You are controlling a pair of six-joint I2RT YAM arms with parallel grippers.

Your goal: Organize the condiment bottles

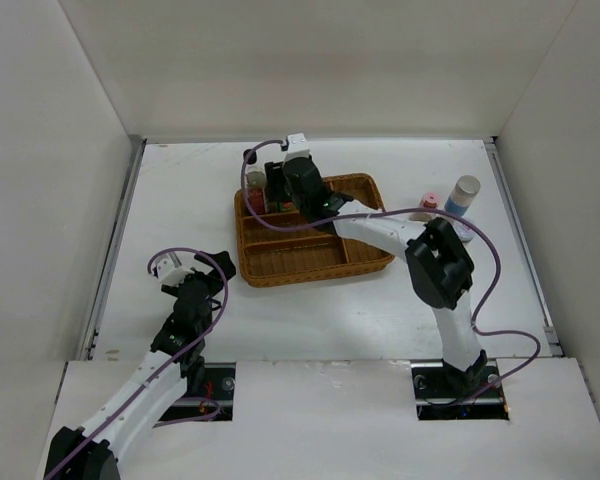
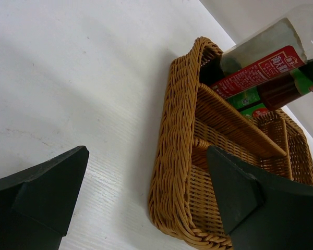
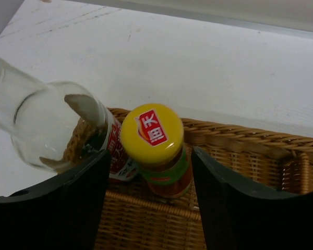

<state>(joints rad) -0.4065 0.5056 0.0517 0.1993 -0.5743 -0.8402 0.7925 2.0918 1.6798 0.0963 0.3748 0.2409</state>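
The tall dark yellow-capped bottle (image 3: 152, 134) stands upright in the back left compartment of the wicker tray (image 1: 320, 262). My right gripper (image 3: 148, 172) is open, with one finger on each side of the bottle and a gap on both sides. The clear red-labelled bottle (image 3: 57, 125) stands next to it on the left; it also shows from above (image 1: 255, 188) and in the left wrist view (image 2: 261, 67). A pink-lidded shaker (image 1: 429, 203) and a white blue-labelled bottle (image 1: 463, 195) stand on the table right of the tray. My left gripper (image 1: 210, 275) is open and empty by the tray's near left corner (image 2: 177, 198).
The tray has dividers, and its front compartments (image 1: 290, 255) hold nothing. My right arm (image 1: 440, 265) crosses over the tray's right side and hides part of the table there. White walls close the table at the back and on both sides.
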